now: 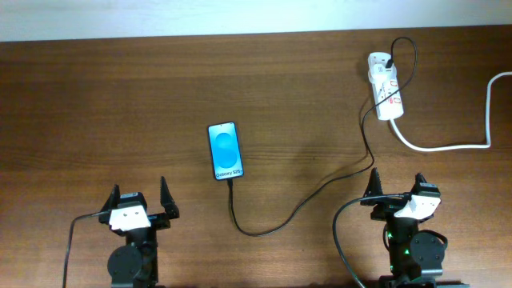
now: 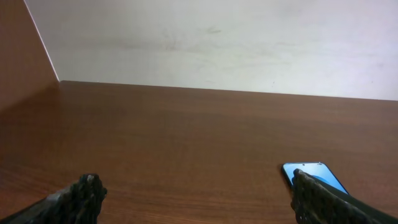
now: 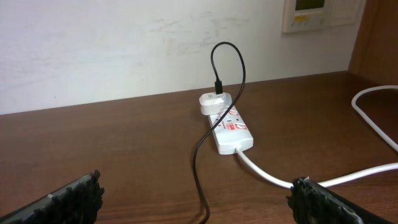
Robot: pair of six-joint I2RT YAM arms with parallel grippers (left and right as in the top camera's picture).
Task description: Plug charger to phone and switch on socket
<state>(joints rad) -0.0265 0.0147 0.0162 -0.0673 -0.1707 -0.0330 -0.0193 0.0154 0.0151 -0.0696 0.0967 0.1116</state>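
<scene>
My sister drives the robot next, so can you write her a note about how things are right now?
The left gripper and right gripper have open fingers and hold nothing.
The phone lies flat mid-table with its screen lit blue.
The charger runs from the phone's bottom edge to the socket, far right, and ends in a white adapter there.
Done: the socket end looks plugged in.
Left: check the tip at the phone, since I cannot tell if it is in, then press the socket switch.
</scene>
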